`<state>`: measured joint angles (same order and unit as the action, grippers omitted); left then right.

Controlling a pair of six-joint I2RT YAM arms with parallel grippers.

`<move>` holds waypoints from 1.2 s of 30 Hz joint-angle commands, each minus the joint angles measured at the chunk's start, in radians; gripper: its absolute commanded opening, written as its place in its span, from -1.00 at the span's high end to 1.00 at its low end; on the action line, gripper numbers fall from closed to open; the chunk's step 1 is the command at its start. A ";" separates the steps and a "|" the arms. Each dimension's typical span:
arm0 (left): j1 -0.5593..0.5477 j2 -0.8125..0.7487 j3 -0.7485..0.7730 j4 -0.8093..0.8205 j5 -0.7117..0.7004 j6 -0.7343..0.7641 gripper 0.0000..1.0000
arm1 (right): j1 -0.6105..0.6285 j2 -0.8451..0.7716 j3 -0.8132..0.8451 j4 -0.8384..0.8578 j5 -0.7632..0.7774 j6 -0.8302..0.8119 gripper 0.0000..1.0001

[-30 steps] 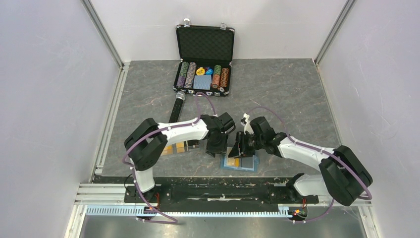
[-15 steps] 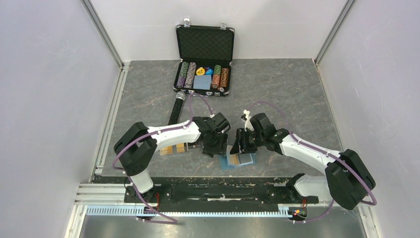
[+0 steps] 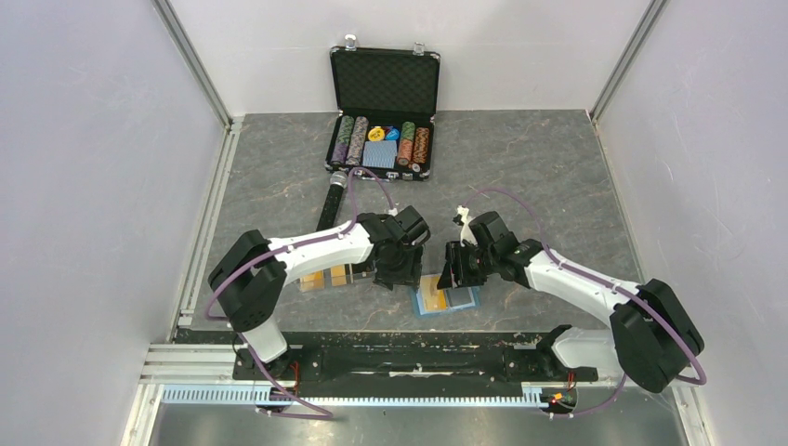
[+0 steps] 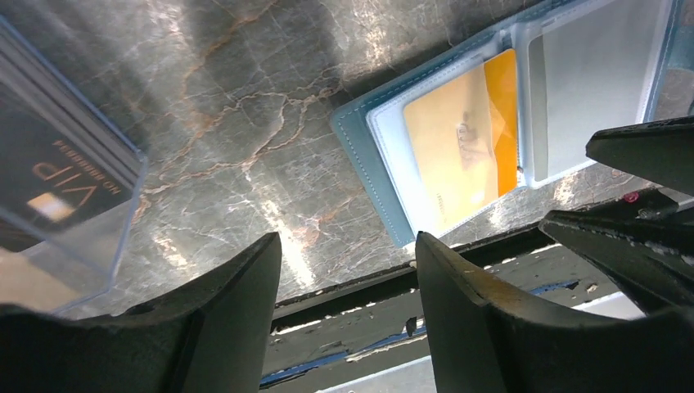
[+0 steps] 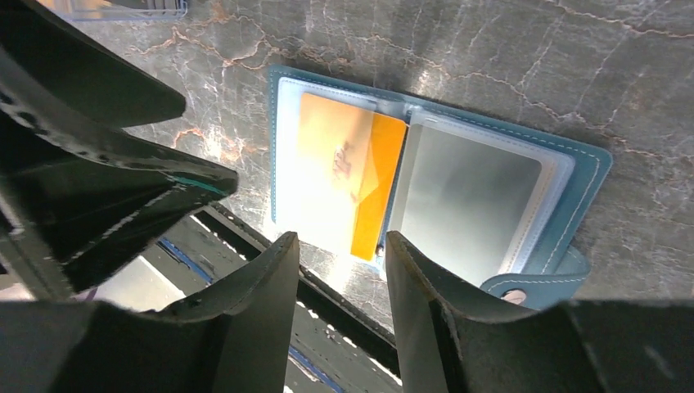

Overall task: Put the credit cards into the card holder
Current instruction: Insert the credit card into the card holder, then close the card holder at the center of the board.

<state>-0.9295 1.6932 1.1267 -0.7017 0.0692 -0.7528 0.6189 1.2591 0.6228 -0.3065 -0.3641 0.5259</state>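
Observation:
The teal-blue card holder lies open near the table's front edge, with clear sleeves inside. It also shows in the left wrist view and the right wrist view. An orange-yellow credit card sits mostly inside its left sleeve, one bright edge sticking out toward the fold; it also shows in the top view and the left wrist view. My left gripper is open and empty, just left of the holder. My right gripper is open and empty, just above the holder's far edge.
A clear plastic box with more cards, one marked VIP, lies left of the left gripper. An open black chip case stands at the back, a black stick in front of it. The black base rail runs along the near edge.
Both grippers have drawn back a little from over the card holder, the left one upward. The holder and the card in it now show more fully.

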 commanded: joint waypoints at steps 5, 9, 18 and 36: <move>0.004 -0.027 0.080 -0.074 -0.075 0.025 -0.37 | -0.007 0.050 0.026 0.045 -0.040 -0.025 0.13; 0.005 -0.012 0.012 0.064 0.038 -0.033 -0.38 | -0.007 0.093 0.005 0.104 -0.086 0.005 0.14; 0.004 0.052 -0.111 0.276 0.150 -0.158 -0.37 | -0.003 0.145 -0.024 0.165 -0.120 0.051 0.17; 0.007 0.079 -0.129 0.308 0.147 -0.170 -0.23 | 0.000 0.092 0.007 0.047 0.036 0.035 0.19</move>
<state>-0.9211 1.7588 1.0199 -0.4332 0.2382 -0.8948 0.6174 1.3754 0.5583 -0.1791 -0.4351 0.6197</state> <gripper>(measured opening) 0.617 0.401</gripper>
